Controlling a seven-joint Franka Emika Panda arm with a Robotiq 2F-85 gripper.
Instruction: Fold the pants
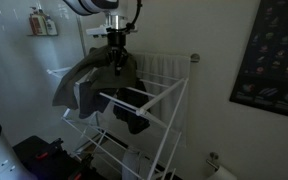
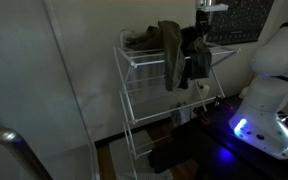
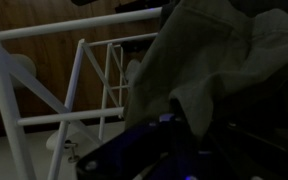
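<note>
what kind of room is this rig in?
Likely a home laundry or bathroom corner: white drying rack with pants draped over it, bottles in a wall holder, poster on the wall.

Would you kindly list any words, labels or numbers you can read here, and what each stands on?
No text can be read.
Poster: print too small to read.
Bottles on the wall: labels blurred.
</note>
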